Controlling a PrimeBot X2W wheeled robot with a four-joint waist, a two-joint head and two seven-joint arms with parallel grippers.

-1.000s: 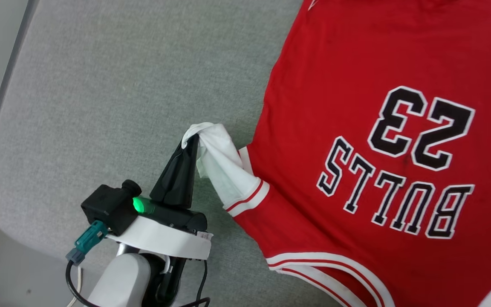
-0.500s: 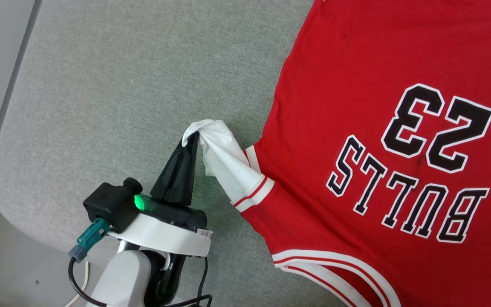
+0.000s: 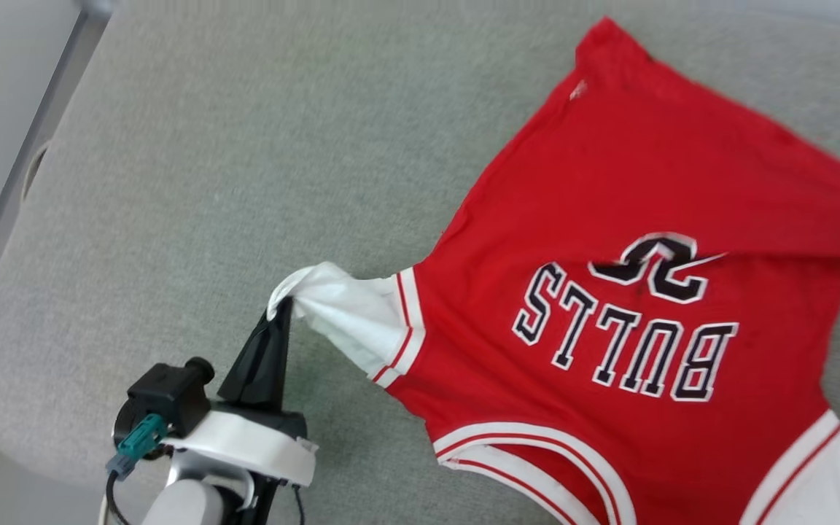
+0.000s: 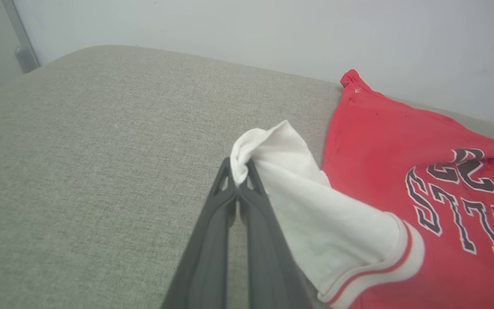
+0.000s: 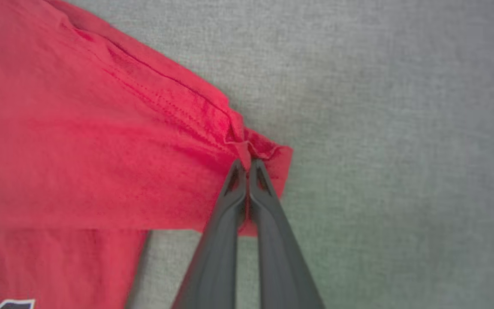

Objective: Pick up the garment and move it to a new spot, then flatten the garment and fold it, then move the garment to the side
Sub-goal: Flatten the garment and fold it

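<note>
Jersey: red, lettering upside down in the head view, lying on the right half of the grey pad; its far hem part is doubled over toward the near side and covers most of the number.
Left gripper: closed tight on the bunched tip of the white sleeve, near the pad's near-left corner; the sleeve is lifted and drawn out leftward from the body.
Right gripper: closed on a pinch of red hem corner, fingers nearly touching, cloth gathered into a small fold between them, at the right of the jersey.
Step in hand: my reading is a fold or spread with both corners held, the hem side being carried over the body.
Doing it well: keep both pinches firm, move the two arms at an even pace so the cloth stays taut between them, lay the edge down straight instead of dropping it, and open only once the fabric rests flat. The thin sleeve tip could slip out if pulled sharply.
Pad: grey woven cushion with rounded corners, soft and a little grippy by the look of it, so dragging may wrinkle the cloth.
Room: a pale plain wall beyond the pad's far edge; a grey strip of frame at the far left.
</note>
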